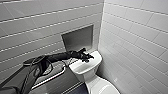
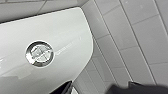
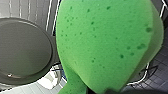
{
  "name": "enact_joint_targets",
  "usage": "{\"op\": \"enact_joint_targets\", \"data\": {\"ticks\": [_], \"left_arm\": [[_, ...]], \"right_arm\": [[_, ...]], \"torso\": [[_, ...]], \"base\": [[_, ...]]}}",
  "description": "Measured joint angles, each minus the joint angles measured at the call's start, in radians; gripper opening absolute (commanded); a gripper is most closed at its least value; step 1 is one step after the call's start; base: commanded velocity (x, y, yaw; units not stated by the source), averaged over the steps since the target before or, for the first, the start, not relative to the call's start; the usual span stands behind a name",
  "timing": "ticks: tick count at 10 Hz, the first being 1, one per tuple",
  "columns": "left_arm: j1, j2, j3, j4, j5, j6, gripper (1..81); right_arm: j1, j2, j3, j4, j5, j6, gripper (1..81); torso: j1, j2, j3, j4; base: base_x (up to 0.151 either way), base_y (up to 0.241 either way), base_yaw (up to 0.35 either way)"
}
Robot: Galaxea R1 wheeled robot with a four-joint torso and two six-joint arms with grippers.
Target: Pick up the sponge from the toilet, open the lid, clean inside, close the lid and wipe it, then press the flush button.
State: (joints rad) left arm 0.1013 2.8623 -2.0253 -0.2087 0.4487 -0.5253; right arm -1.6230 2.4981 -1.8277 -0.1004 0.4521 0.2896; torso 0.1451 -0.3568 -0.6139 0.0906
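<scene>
The white toilet point(image 1: 87, 65) stands in the corner of the tiled walls. The lid point(image 1: 106, 88) shows at the lower edge of the head view, and I cannot tell whether it is down. My left arm reaches in from the left, and my left gripper point(image 1: 86, 57) hovers open over the tank cover. In the left wrist view the round chrome flush button point(image 2: 39, 53) sits in the tank cover point(image 2: 62, 30), close below the gripper. The bright green sponge point(image 3: 105, 42) looms large right in front of the right wrist camera, with my right gripper shut on it.
A square recessed niche point(image 1: 77, 38) is set in the wall just behind the tank. A dark ledge with a pale rail point(image 1: 51, 75) runs left of the toilet. Beside the sponge are a grey round disc point(image 3: 23, 50) and dark floor tiles point(image 3: 160, 72).
</scene>
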Motion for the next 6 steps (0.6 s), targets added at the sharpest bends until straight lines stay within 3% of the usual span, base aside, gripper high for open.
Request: {"op": "enact_joint_targets", "data": {"ticks": [6], "left_arm": [[0.013,0.083,-0.214,0.047,0.003,-0.002,1.0]], "right_arm": [[0.0,0.0,0.0,0.0,0.001,0.0,1.0]], "torso": [[0.0,0.0,0.0,0.0]], "base": [[0.0,0.0,0.0]]}}
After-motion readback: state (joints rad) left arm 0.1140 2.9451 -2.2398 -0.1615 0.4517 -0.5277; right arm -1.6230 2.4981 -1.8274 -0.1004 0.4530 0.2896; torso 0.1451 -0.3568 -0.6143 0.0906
